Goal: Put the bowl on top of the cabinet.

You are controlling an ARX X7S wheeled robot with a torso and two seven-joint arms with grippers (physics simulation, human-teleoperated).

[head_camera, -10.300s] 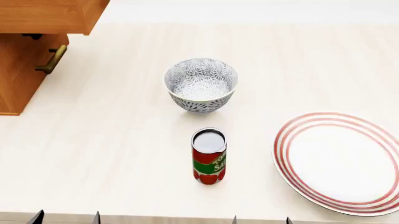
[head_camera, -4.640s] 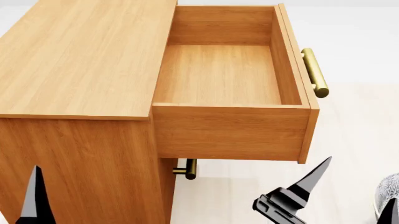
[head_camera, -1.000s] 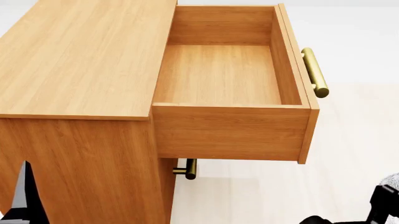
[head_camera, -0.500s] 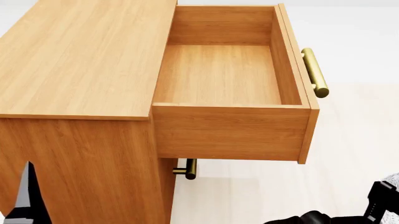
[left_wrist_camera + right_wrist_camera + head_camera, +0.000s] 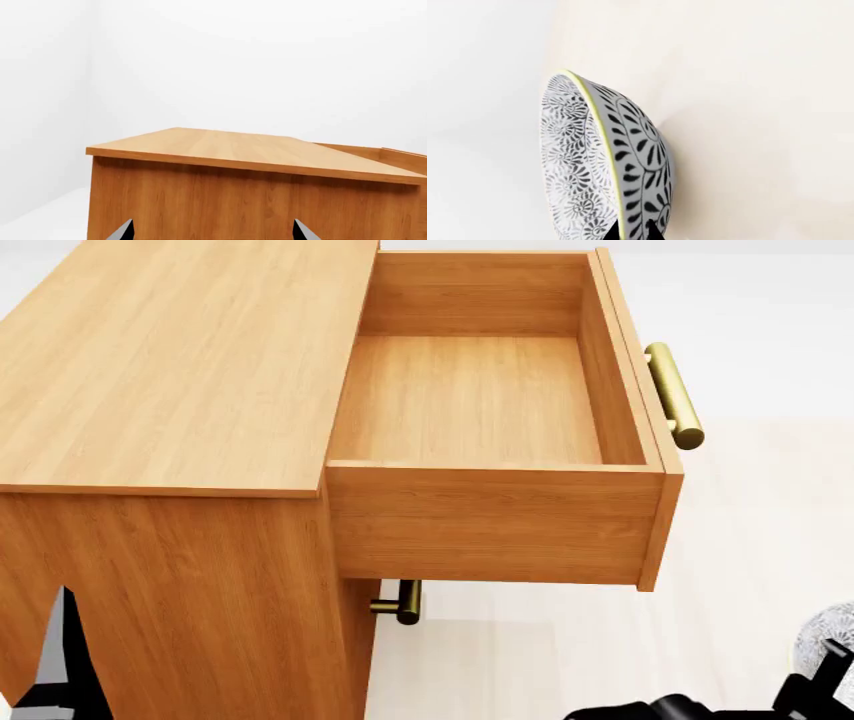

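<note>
Big light-brown wooden cabinet point(image 5: 174, 360) w/ flat top fills most of my head view, same as half a sec ago; its top drawer point(image 5: 487, 410) is pulled out and nothing sits in it, brass bar handle point(image 5: 674, 395) at its front. Flat top is bare, so placement not yet done.

Pale table point(image 5: 747, 570) runs to the right of the cabinet. What changed: the round deep white ceramic bowl w/ dense dark floral pattern point(image 5: 607, 170) now shows more at the lower right corner of the head view point(image 5: 830, 625), beside my right arm, where a moment ago only a sliver peeked out. I read that as the bowl coming up w/ the arm, i.e. the lift has begun.

My right end effector point(image 5: 632, 234): the two dark fingertips sit close together, pinching the bowl's rim, one inside and one outside the wall. Grip looks thin, so bowl could swing.

My left end effector point(image 5: 210, 231): tips spread wide apart, holding nothing, facing the cabinet's side.

Next, prob. raise higher, then carry left over the drawer to the top.
</note>
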